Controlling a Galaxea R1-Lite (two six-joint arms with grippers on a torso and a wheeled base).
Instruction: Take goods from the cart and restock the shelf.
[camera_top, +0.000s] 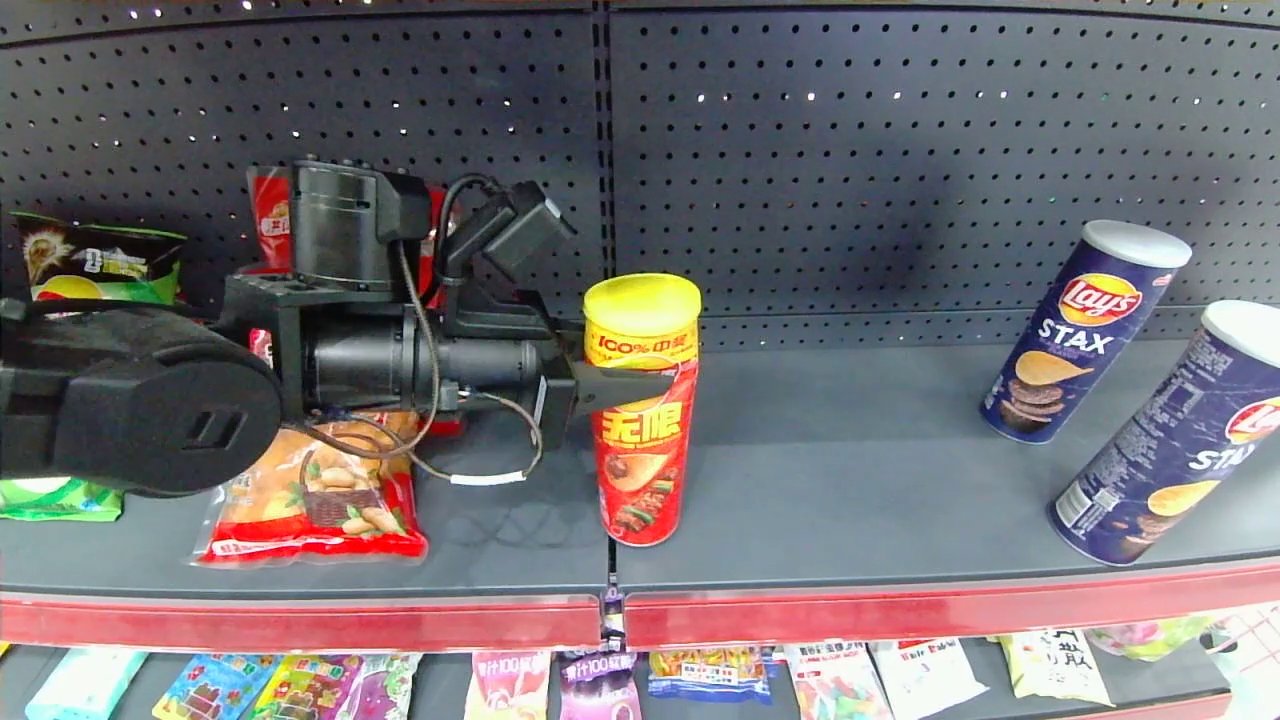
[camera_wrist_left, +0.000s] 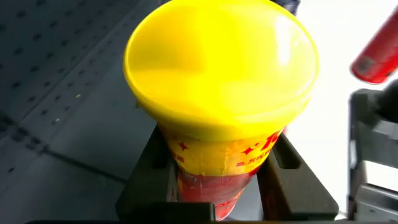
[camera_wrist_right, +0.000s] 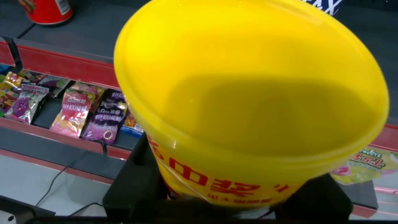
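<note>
A red chip can with a yellow lid (camera_top: 640, 440) stands upright on the grey shelf (camera_top: 850, 470), near the middle. My left gripper (camera_top: 640, 385) comes in from the left and is shut on the can's upper part. In the left wrist view the fingers (camera_wrist_left: 152, 168) sit on both sides of that can (camera_wrist_left: 221, 62). A second yellow-lidded can (camera_wrist_right: 249, 93) is held in my right gripper (camera_wrist_right: 230, 205), out in front of the shelf's red edge (camera_wrist_right: 62, 59).
Two blue chip tubes (camera_top: 1085, 330) (camera_top: 1170, 440) stand on the shelf's right side. A peanut bag (camera_top: 320, 510) lies under my left arm, with green bags (camera_top: 95, 265) to its left. Candy packets (camera_top: 600, 680) fill the lower shelf. Pegboard (camera_top: 850, 150) backs the shelf.
</note>
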